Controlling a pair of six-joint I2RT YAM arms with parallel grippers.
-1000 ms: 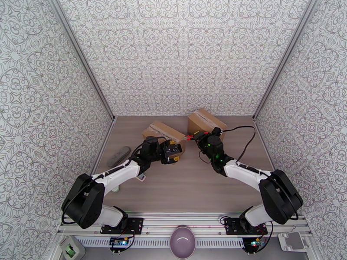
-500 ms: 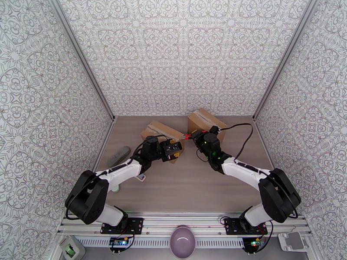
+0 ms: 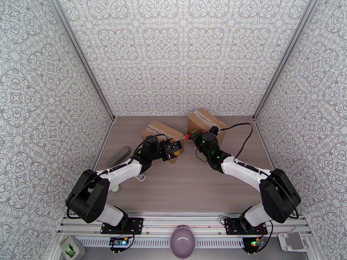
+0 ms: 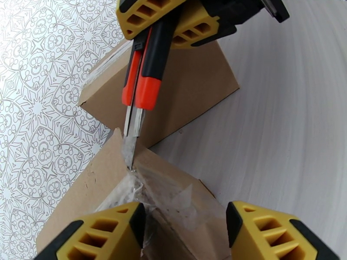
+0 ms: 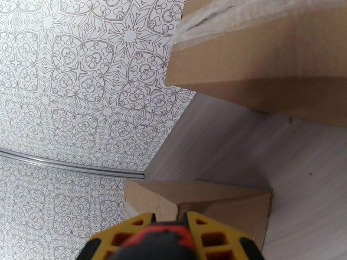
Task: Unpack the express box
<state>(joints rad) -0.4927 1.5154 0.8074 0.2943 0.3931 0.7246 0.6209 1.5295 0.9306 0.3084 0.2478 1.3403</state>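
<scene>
The express box (image 3: pixel 159 130) is a brown carton sealed with clear tape, lying left of centre at the back of the table. My left gripper (image 3: pixel 173 149) is at its near right end. In the left wrist view the box (image 4: pixel 86 191) fills the gap between the yellow fingers (image 4: pixel 104 230), and the left gripper (image 4: pixel 186 209) is shut on it. My right gripper (image 3: pixel 196 136) is shut on an orange and black utility knife (image 4: pixel 145 79). The blade tip touches the taped corner of the box. The right wrist view has the knife handle (image 5: pixel 167 239) between the fingers, above the box (image 5: pixel 208 204).
A second taped carton (image 3: pixel 206 121) stands just right of the first, close behind the right gripper. A grey oblong object (image 3: pixel 118 156) lies by the left wall. A purple bowl (image 3: pixel 182 241) sits at the near rail. Patterned walls enclose three sides.
The left gripper's fingers have narrowed onto the box. The right arm has shifted slightly left, bringing the knife blade to the box's taped corner.
</scene>
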